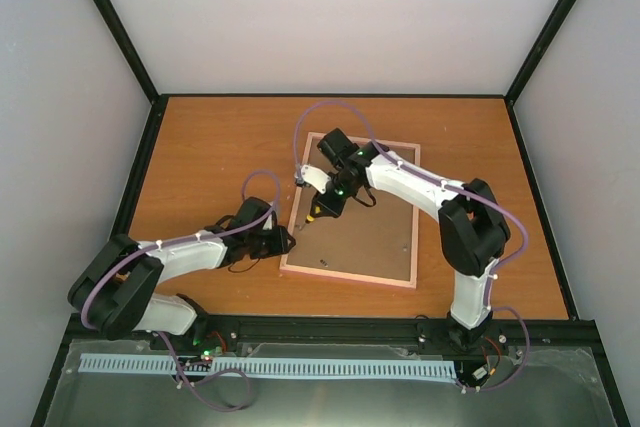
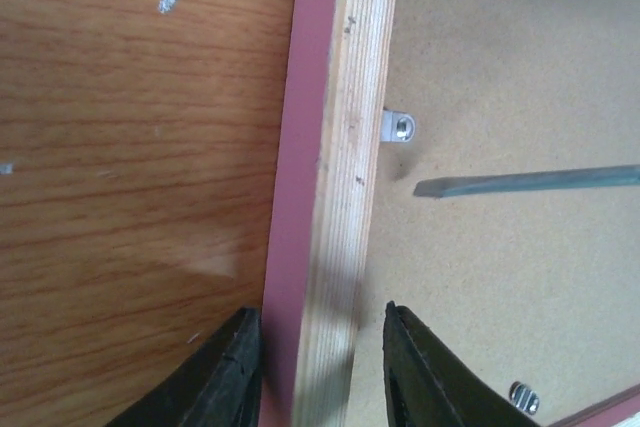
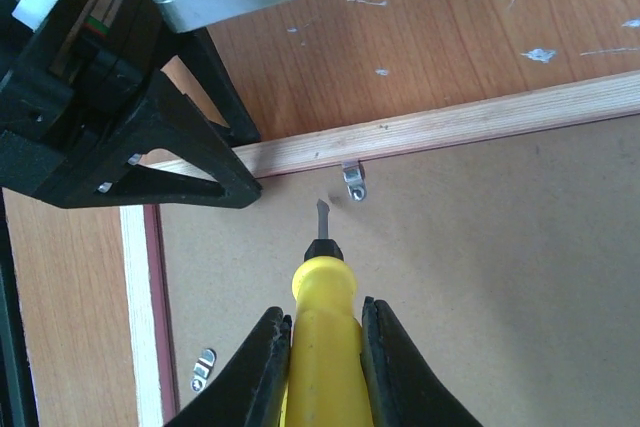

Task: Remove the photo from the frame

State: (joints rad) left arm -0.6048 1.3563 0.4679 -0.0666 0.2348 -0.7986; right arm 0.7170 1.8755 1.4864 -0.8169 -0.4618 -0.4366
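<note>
Bright, even light (soft shadows), slightly blurry

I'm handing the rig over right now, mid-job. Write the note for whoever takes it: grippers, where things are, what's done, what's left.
Left gripper: jaws straddle the left rail of the frame; whether they clamp it I cannot tell.
Right gripper: shut on the yellow screwdriver, blade tip just short of a metal tab on that rail.
Frame lies face down on the table, brown backing board up and still in place.
Photo not visible.
Left: turn the tabs aside, lift the backing, take the photo out.
</note>
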